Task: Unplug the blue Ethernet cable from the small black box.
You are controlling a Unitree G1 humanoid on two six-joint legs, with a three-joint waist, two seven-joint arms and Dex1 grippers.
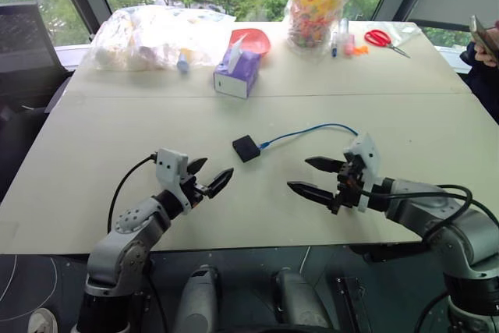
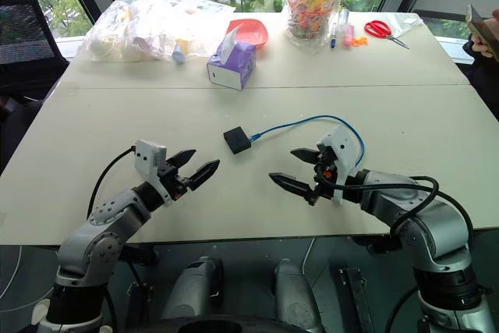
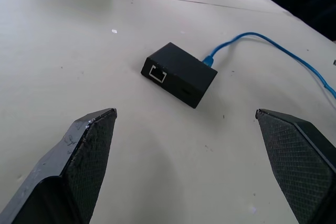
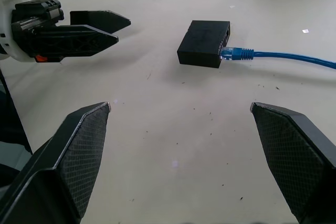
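Both end effectors, left (image 1: 209, 177) and right (image 1: 316, 178), gape wide, empty. Small black box (image 1: 245, 148) sits loose on counter (image 1: 117, 130); I pull blue Ethernet cable (image 1: 308, 130) unbraced, box likely drags along.

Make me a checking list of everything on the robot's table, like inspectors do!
Surface: pale table, bare around the job's things.
Job's things: small black box lies flat mid-table; blue Ethernet cable is plugged into its side, curving off toward the right arm. A second port faces the left pincer, nothing in it.
Clutter: at the far edge, purple tissue box, red bowl, clear bag, jar of colourful bits, red scissors.
Grippers: left pincer open, holding nothing; right pincer open, holding nothing; both short of the box.
Cables: black arm cables on both arms.
Surroundings: windows with trees; a person's hand at the far right.
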